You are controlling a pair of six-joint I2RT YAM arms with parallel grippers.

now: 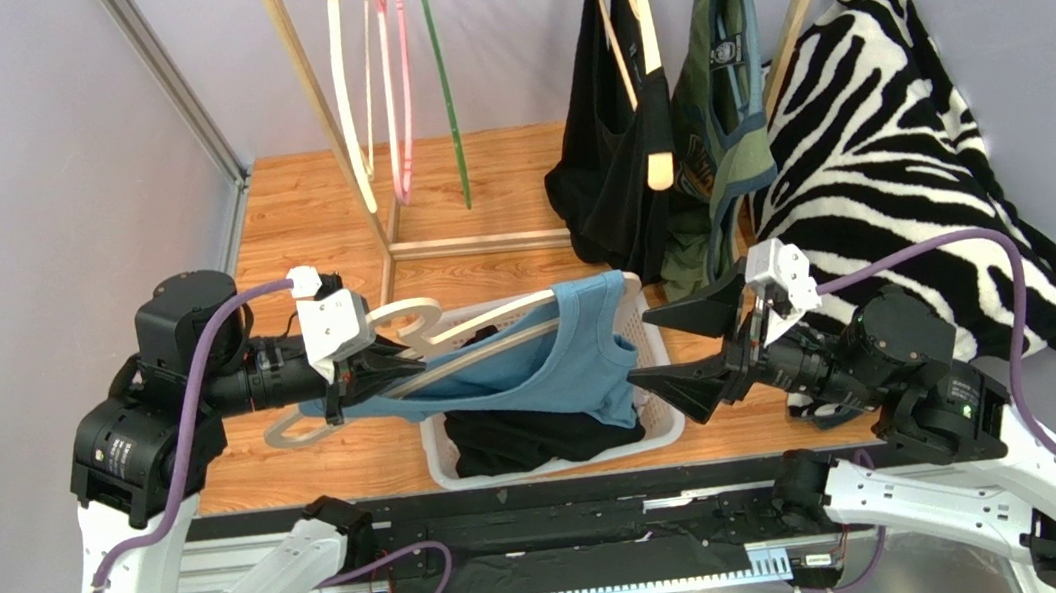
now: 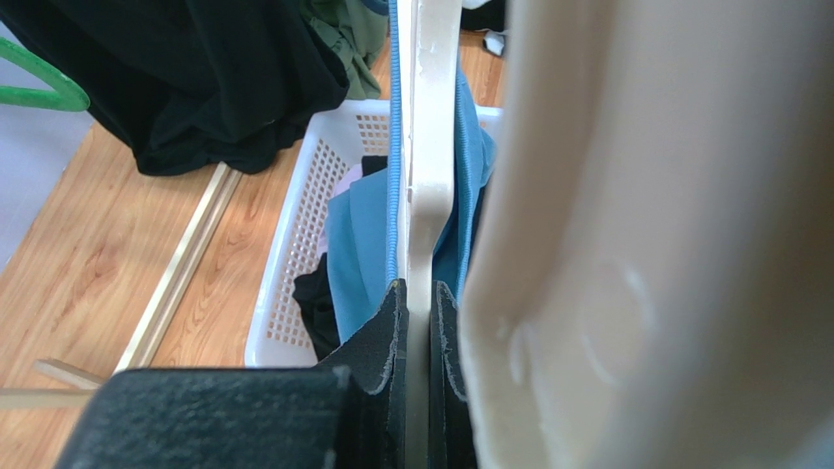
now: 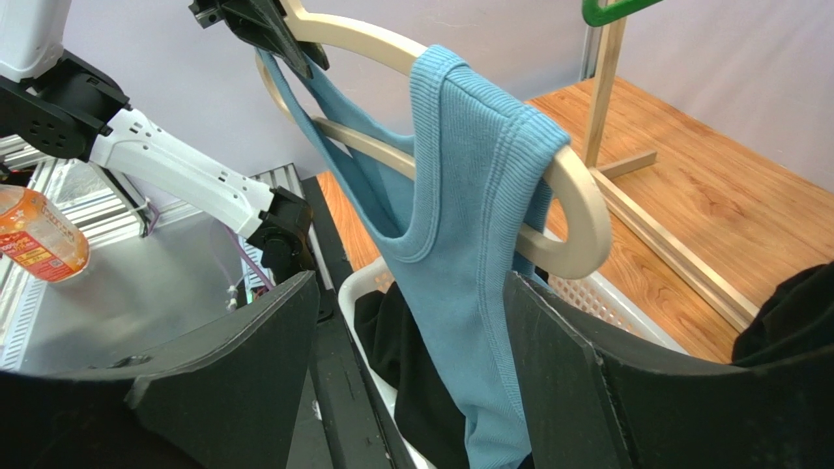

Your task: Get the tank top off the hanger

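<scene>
1. left gripper (image 1: 351, 367) is clamped tight on the cream hanger (image 1: 484, 317) near its hook end; it's holding it out sideways above the white basket (image 1: 555, 463)
2. blue tank top (image 1: 566, 368) is on the hanger, one strap looped over the free end; its body droops toward the dark clothes (image 1: 522, 441) in the basket
3. right gripper (image 1: 642, 348) has its jaws spread wide, one on each side of the top's edge; fabric hangs between them, nothing pinched

tank top (image 3: 470, 244) hem: cut off at bottom edge | bottle (image 3: 34, 234): cropped left | basket (image 1: 540, 467) contents: partly hidden
</scene>
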